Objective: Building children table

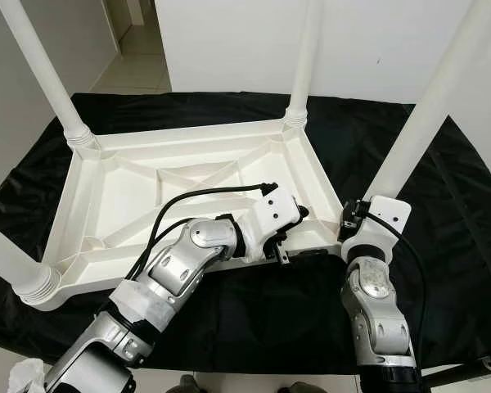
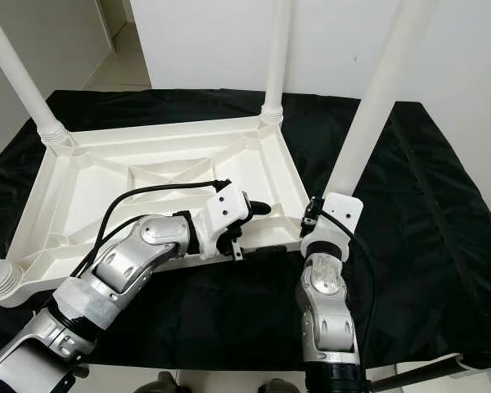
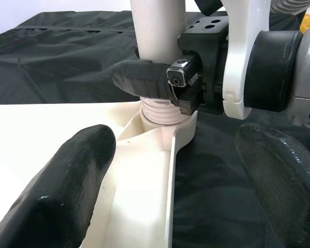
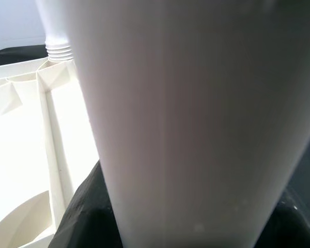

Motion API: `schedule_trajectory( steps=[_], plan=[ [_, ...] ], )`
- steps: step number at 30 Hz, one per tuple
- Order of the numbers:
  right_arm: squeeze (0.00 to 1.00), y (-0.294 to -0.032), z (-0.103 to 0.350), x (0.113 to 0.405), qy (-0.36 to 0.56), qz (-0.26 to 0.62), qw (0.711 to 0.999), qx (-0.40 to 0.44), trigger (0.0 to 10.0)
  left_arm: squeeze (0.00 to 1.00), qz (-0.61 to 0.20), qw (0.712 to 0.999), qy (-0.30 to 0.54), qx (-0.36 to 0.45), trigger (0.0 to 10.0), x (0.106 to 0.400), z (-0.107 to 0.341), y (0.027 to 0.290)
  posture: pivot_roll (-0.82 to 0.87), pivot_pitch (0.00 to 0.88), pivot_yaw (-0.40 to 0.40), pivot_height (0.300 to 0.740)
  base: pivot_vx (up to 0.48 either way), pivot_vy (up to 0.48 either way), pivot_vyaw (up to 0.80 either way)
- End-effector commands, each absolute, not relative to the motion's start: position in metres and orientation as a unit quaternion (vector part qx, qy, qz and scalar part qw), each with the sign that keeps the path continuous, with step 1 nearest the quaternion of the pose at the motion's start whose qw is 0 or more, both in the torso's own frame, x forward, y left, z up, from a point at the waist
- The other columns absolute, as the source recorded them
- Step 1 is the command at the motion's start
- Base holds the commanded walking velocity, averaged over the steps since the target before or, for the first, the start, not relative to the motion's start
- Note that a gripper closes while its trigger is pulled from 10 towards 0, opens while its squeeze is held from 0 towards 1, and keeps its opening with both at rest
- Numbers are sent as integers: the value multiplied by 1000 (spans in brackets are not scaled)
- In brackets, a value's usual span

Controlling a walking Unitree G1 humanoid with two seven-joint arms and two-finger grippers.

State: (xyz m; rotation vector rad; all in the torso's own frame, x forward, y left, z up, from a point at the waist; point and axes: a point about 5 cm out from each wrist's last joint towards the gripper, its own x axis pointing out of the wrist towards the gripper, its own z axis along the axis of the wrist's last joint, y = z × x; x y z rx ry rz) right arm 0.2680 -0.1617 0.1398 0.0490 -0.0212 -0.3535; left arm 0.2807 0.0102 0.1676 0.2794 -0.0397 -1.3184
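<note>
- A black sheet [image 1: 254, 319] covers a work table before a white wall [image 1: 229, 41]; a doorway opens at the upper left of the frame.
- A white plastic table [image 1: 147, 196] lies upside down on the sheet, filling the left and centre, ribbed underside up.
- Legs stand at the far left corner [image 1: 41, 74], the near left corner [image 1: 8, 262] and the far right corner [image 1: 304, 57].
- The left gripper [image 3: 170, 186], centre frame, hovers open over the table's near right rim, one finger on each side.
- The near right leg [image 1: 430, 106] rises toward the upper right.
- The right gripper [image 3: 163, 85], lower right of centre, is clamped on that leg just above its threaded base.
</note>
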Motion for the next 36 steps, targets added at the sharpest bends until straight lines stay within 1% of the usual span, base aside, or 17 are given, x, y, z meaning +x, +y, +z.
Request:
schedule_trajectory(
  steps=[1, 3, 4, 5, 7, 10, 12, 14, 15, 17, 18, 19, 20, 23, 24, 31, 36],
  plan=[
    [0, -154, 128, 264, 29, -194, 978, 72, 10000, 0, -629, 765, -16, 139, 10000, 281, 168, 12, -75, 0, 20, 740, 0, 0, 0],
    [0, -155, 129, 263, 28, -195, 978, 71, 10000, 0, -629, 765, -16, 139, 10000, 281, 168, 12, -75, 0, 20, 740, 0, 0, 0],
    [98, -157, 130, 264, 24, -192, 979, 68, 10000, 0, -629, 765, -17, 140, 10000, 281, 168, 12, -75, 0, 21, 740, 0, 0, 0],
    [1000, -158, 132, 264, 18, -185, 980, 69, 10000, 0, -629, 765, -17, 140, 10000, 282, 168, 12, -74, 0, 21, 740, 0, 0, 0],
    [1000, -158, 133, 264, 14, -180, 981, 69, 10000, 0, -629, 764, -18, 141, 10000, 282, 168, 11, -74, 0, 21, 740, 0, 0, 0],
    [1000, -161, 134, 266, 5, -130, 990, 56, 10000, 0, -629, 764, -20, 141, 10000, 283, 169, 12, -75, 0, 24, 740, 0, 0, 0],
    [1000, -161, 134, 266, 5, -130, 990, 56, 10000, 0, -629, 764, -20, 141, 10000, 283, 169, 12, -75, 0, 24, 740, 0, 0, 0],
    [1000, -171, 133, 266, 3, -88, 996, 31, 10000, 0, -630, 764, -19, 142, 10000, 282, 169, 12, -74, 0, 27, 740, 0, 0, 0],
    [1000, -171, 133, 266, 3, -88, 996, 31, 10000, 0, -630, 764, -19, 142, 10000, 282, 169, 12, -74, 0, 27, 740, 0, 0, 0],
    [1000, -184, 131, 267, 4, -60, 998, 16, 10000, 0, -630, 763, -19, 141, 10000, 282, 169, 11, -73, 0, 27, 740, 0, 0, 0],
    [1000, -184, 131, 267, 4, -60, 998, 16, 10000, 0, -630, 763, -19, 141, 10000, 282, 169, 11, -73, 0, 27, 740, 0, 0, 0],
    [1000, -192, 132, 267, 5, -34, 999, 4, 10000, 0, -630, 764, -19, 140, 10000, 282, 170, 11, -74, 0, 30, 740, 0, 0, 0],
    [1000, -193, 132, 267, 2, -7, 1000, -6, 10000, 0, -630, 764, -19, 140, 10000, 282, 170, 11, -75, 0, 33, 740, 0, 0, 0],
    [1000, -193, 131, 267, 6, 34, 999, -28, 10000, 0, -629, 764, -19, 140, 10000, 283, 170, 11, -75, 0, 35, 740, 0, 0, 0],
    [0, -193, 130, 268, 8, 56, 998, -34, 10000, 0, -630, 764, -19, 140, 10000, 283, 170, 11, -74, 0, 39, 740, 0, 0, 0],
    [0, -195, 136, 279, -10, 123, 990, -66, 10000, 0, -633, 761, -23, 141, 10000, 283, 172, 8, -74, 0, 46, 740, 0, 0, 0],
    [0, -193, 138, 285, -14, 154, 986, -66, 10000, 0, -637, 757, -24, 141, 10000, 281, 172, 7, -71, 0, 45, 740, 0, 0, 0]
  ],
)
